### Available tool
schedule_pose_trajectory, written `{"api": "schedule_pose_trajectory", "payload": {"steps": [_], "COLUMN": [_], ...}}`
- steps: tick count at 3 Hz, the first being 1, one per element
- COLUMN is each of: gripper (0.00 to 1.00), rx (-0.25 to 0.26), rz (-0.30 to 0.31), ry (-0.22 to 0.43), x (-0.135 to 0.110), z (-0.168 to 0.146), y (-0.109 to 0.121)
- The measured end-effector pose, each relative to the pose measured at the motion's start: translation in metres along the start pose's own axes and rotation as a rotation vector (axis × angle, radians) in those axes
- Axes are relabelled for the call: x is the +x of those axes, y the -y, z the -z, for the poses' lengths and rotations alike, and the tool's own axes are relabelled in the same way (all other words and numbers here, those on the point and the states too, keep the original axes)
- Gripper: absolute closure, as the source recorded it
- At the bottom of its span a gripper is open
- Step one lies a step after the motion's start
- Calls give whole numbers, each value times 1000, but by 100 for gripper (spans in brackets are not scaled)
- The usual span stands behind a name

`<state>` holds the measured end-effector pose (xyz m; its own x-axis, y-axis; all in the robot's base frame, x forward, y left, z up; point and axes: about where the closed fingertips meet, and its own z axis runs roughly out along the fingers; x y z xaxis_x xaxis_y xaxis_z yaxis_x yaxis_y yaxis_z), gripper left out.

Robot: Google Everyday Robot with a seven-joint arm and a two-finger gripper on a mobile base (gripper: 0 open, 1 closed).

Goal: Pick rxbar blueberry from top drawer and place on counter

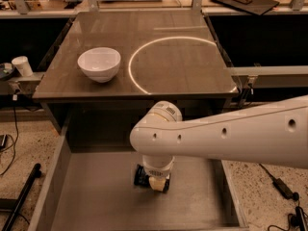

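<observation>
The top drawer [96, 196] stands pulled open below the counter [159, 76], showing its plain grey-brown bottom. My white arm comes in from the right and bends down into the drawer. My gripper [153, 179] is low over the drawer bottom, near its middle, pointing down. A small dark shape [140, 175] shows right at the gripper's tip; I cannot tell whether it is the rxbar blueberry or part of the gripper. Otherwise I cannot make out the bar, nor tell whether it is between the gripper's fingers. The glossy brown counter carries a bright ring-shaped reflection [139, 83].
A white bowl [99, 64] stands on the counter's left part. A white paper cup [22, 65] sits on a ledge at far left. Speckled floor with cables lies on both sides of the drawer. A black pole [19, 198] leans at lower left.
</observation>
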<state>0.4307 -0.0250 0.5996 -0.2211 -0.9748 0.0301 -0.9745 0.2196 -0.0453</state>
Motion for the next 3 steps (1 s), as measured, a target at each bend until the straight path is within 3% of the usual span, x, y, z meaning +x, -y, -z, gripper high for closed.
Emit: {"api": "schedule_pose_trajectory", "payload": {"steps": [3], "gripper": [100], "rx": [64], "rz": [24], "ry": [5], "x": [-1], "z": [33], "y": [18]}}
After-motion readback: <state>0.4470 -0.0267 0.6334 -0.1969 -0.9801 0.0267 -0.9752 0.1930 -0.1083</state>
